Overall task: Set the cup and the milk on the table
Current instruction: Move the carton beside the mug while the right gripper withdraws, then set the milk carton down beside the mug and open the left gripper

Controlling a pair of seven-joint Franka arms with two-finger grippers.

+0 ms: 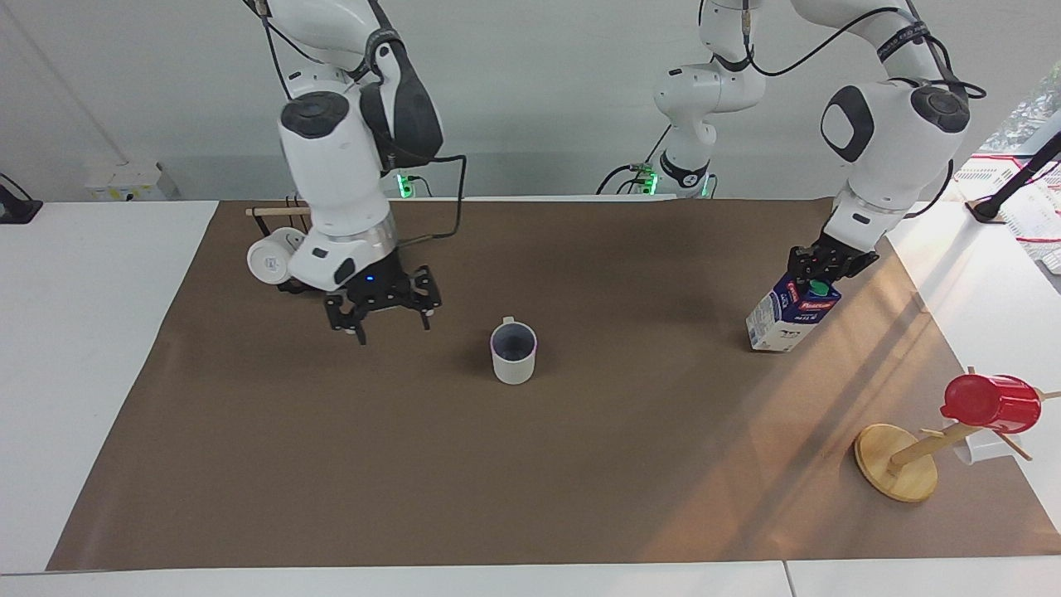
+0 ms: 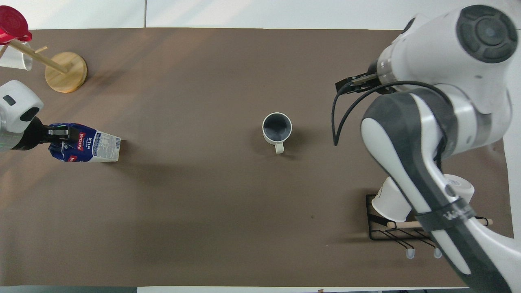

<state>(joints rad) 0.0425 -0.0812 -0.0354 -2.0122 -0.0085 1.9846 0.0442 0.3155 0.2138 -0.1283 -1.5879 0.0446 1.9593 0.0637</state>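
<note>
The cup (image 1: 513, 355) stands upright on the brown mat of the table (image 1: 530, 497), near the middle, with nothing holding it; in the overhead view the cup (image 2: 277, 127) shows its bluish-grey inside and its handle points toward the robots. My right gripper (image 1: 391, 323) is open and empty, raised over the mat between the cup and the mug rack; in the overhead view only a dark part of it (image 2: 352, 81) shows. My left gripper (image 1: 816, 272) is shut on the top of the milk (image 1: 783, 317), which stands upright with its base on the mat. The milk (image 2: 91, 143) and left gripper (image 2: 57, 132) also show in the overhead view.
A black wire rack (image 2: 386, 235) with two white mugs (image 1: 269, 261) stands near the robots at the right arm's end, partly hidden by the right arm. A wooden mug tree (image 1: 895, 463) with a red cup (image 1: 990, 402) stands at the left arm's end, farther from the robots than the milk.
</note>
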